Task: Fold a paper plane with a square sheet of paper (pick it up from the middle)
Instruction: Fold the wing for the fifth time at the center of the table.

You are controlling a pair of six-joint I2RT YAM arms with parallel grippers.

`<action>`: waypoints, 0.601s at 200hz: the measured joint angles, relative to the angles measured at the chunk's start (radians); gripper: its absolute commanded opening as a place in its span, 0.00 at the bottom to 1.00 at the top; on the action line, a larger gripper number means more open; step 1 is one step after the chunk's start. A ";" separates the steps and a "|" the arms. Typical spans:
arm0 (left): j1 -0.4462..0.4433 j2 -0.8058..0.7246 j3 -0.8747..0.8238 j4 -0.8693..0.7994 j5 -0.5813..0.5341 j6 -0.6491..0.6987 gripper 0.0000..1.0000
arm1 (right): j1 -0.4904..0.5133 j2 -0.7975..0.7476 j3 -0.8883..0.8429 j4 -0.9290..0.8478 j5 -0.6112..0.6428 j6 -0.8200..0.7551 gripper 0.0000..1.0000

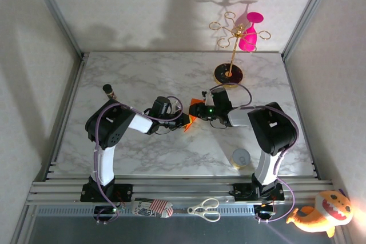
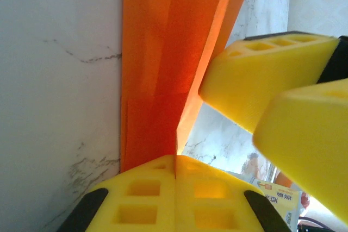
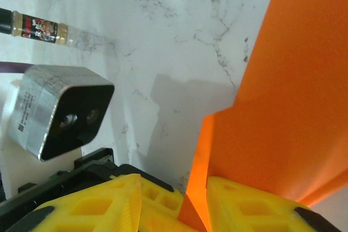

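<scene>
Orange paper plane [image 2: 157, 52] clamped in left end effector [image 2: 175, 159].

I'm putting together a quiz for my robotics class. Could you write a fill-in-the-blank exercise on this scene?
1. The left claw is shut on the ___ paper.
2. The ___ glass hangs on the gold stand.
3. The plush toy lies off the table, at the robot's near ___ side.
Missing words: orange; pink; right.
</scene>
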 measured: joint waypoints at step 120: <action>0.000 0.000 0.011 -0.026 0.000 0.000 0.04 | 0.000 0.052 0.070 -0.077 0.030 -0.012 0.38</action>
